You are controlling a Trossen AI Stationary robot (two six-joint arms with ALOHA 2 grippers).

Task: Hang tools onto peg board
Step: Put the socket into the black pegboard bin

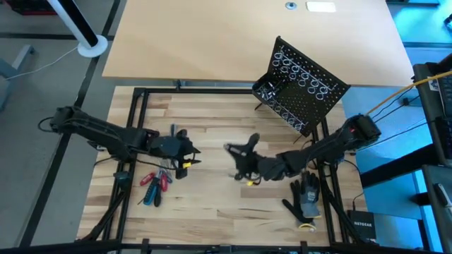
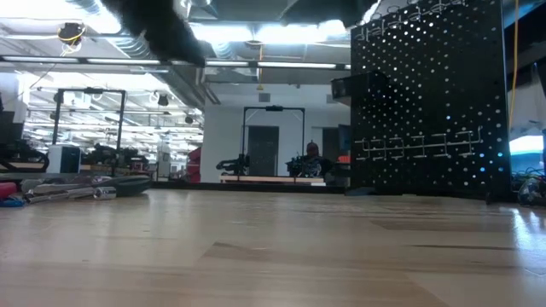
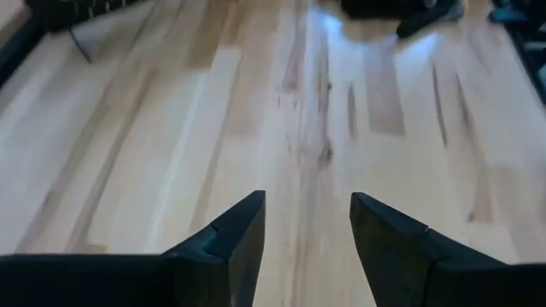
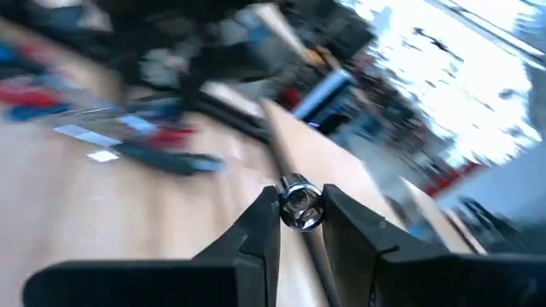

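Your right gripper (image 4: 300, 213) clamps a silver tool (image 4: 299, 207), mid-frame from above.
Your left gripper (image 3: 307, 223) hangs open and empty, left of centre, above the red and blue tools (image 1: 154, 185).

A pale wooden tabletop (image 1: 212, 212) of jointed planks, smooth with a soft sheen, carries streaky grain. On its far right stands the peg board (image 1: 314, 95), matt black perforated metal fitted with bright silver wire ring holders (image 1: 300, 74). The right gripper (image 4: 300, 209), its fingers matt black and plastic-looking, pinches a shiny, polished metal socket bit (image 4: 299, 205). Near left lie tools (image 1: 154, 187) with glossy red and blue handles. A black-and-grey fabric glove (image 1: 306, 200) lies near right.
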